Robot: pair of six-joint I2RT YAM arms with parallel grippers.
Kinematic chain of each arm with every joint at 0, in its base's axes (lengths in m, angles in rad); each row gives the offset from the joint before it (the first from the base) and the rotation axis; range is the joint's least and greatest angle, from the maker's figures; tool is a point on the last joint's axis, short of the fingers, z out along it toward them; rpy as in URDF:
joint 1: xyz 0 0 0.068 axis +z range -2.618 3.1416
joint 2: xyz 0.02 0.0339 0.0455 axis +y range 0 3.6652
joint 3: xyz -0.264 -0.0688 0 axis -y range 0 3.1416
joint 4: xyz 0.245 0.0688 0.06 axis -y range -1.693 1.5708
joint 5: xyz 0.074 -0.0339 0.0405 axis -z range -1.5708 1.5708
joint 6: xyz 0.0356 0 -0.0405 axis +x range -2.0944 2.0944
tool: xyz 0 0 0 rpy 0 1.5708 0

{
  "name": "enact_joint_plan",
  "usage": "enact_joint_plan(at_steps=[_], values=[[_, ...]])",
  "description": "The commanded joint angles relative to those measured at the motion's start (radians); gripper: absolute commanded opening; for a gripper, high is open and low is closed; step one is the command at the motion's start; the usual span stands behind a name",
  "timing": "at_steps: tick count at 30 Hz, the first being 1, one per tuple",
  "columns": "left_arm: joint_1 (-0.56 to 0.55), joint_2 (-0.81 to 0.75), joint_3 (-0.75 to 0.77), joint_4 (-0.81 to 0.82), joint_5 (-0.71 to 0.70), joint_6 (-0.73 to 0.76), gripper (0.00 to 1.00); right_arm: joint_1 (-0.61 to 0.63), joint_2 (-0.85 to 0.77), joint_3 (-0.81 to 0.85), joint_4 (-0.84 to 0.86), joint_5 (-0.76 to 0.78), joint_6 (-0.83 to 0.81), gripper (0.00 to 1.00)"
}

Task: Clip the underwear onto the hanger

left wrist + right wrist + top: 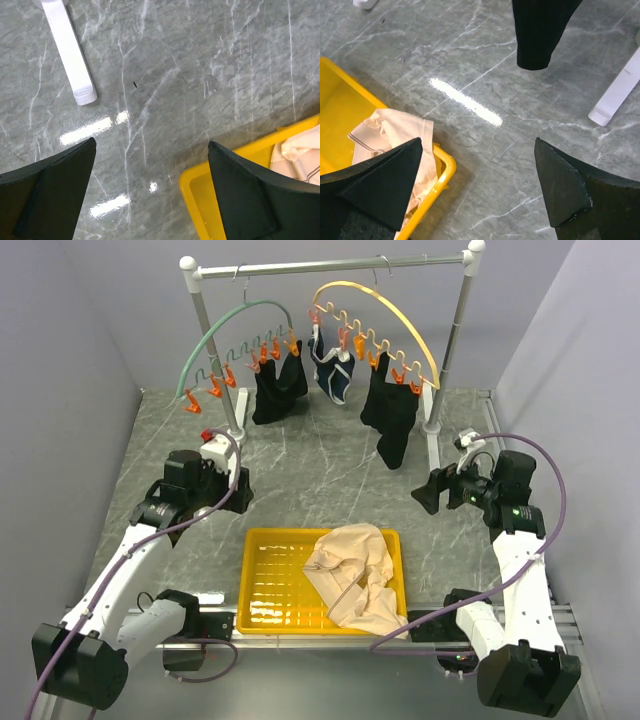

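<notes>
Grey marbled tabletop, both claws spread wide and empty

Glossy grey table [330,480], veined like stone, lies under both arms. The left gripper [150,145] hangs over bare table just beside a corner of the yellow tray [200,195]. Its matt black, wedge-shaped fingers [60,190] are spread wide with nothing between them. The right gripper [479,141] is parted just as far and also holds nothing, over the table by the tray's far right corner. The underwear [355,570], soft crumpled beige cloth, lies heaped in the right part of the ribbed plastic tray, spilling onto its rim. The hanger [225,325], a green half-hoop with orange clips [215,388] on wire hooks, hangs from the white rail [330,265] at the back, with a black garment [278,385] at its right end
</notes>
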Motion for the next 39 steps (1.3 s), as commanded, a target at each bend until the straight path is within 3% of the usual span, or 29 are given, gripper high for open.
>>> enact_joint_plan(at_steps=[1,5,9,12,14,16,25,28,32,39], values=[[0.005,-0.015,0.014,0.005,0.101,0.112,0.99,0.016,0.010,0.035,-0.056,-0.009,-0.080,1.00],[-0.032,-0.061,-0.020,-0.041,0.243,0.287,1.00,0.043,0.021,0.048,-0.115,0.004,-0.142,1.00],[-0.104,-0.098,-0.032,-0.153,0.418,0.614,0.99,0.080,0.018,0.046,-0.150,-0.010,-0.211,1.00],[-0.144,-0.087,-0.024,-0.213,0.484,0.740,0.99,0.160,0.012,0.049,-0.196,-0.035,-0.362,1.00],[-0.144,-0.084,-0.021,-0.216,0.566,0.768,0.99,0.279,0.022,0.057,-0.250,-0.021,-0.556,0.99],[-0.144,-0.090,-0.021,-0.187,0.609,0.731,0.99,0.408,0.059,0.074,-0.270,0.008,-0.742,0.99],[-0.111,-0.119,-0.037,0.032,0.656,0.355,0.99,0.755,0.396,0.266,-0.362,0.062,-1.134,0.92],[-0.061,-0.130,-0.047,0.124,0.613,0.202,0.99,0.864,0.462,0.267,-0.325,0.095,-1.208,0.86],[0.021,-0.129,-0.041,0.201,0.626,-0.009,0.99,0.986,0.555,0.298,-0.282,0.122,-1.291,0.67],[0.075,-0.136,-0.023,0.215,0.611,-0.123,0.99,1.092,0.679,0.329,-0.241,0.209,-1.417,0.55]])
